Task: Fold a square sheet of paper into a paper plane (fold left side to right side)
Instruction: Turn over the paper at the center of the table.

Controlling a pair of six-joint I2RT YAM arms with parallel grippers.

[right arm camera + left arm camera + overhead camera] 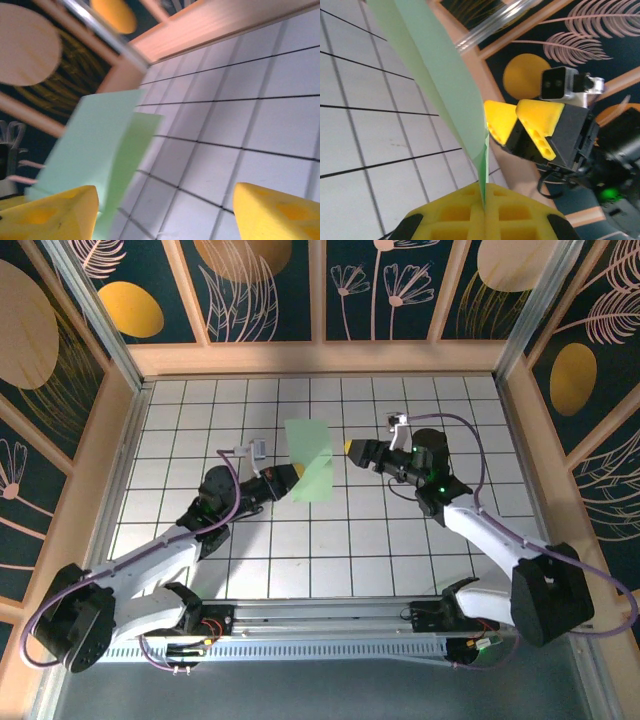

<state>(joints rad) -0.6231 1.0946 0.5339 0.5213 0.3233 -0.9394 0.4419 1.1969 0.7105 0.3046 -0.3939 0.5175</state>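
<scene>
Paper (430,65) between left claw (483,200) tips

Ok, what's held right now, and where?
The left gripper pinches the pale green paper sheet by its near left edge; right gripper open, holding nothing.

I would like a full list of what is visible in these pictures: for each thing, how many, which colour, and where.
sheet of paper: one, pale green, bent over on itself, raised above the middle of the table
table: one, white tiles with dark grid lines, under both arms
wall panels: several, dark blue with gold and pink plant drawings, around the table
wooden frame: one, light brown, between the panels and the table
left gripper: one, yellow fingers, shut on the paper's lower edge
right gripper: one, yellow fingers, open, close beside the paper on its right
</scene>
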